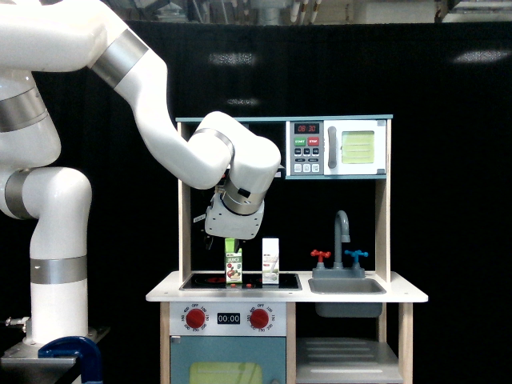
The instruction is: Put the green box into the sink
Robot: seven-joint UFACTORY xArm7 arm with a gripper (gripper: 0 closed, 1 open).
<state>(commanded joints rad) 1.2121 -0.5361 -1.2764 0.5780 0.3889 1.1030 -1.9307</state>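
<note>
I see the gripper (224, 234) right above the green box (233, 263) on the stovetop (240, 282) (upright) — finger spread I cannot tell.

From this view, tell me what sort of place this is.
Likely a robot lab with a toy kitchen: a play unit with a microwave, sink and stovetop, backed by a black curtain.

Green box (234, 262) stands on stovetop (210, 281), at the exterior view's left of bench (400, 296). White carton (270, 261) just beside it to the right. Sink (346, 286) further right, faucet (342, 231) behind the basin. Microwave (338, 148) on shelf above. Pincer (225, 237) directly over the box top.
</note>
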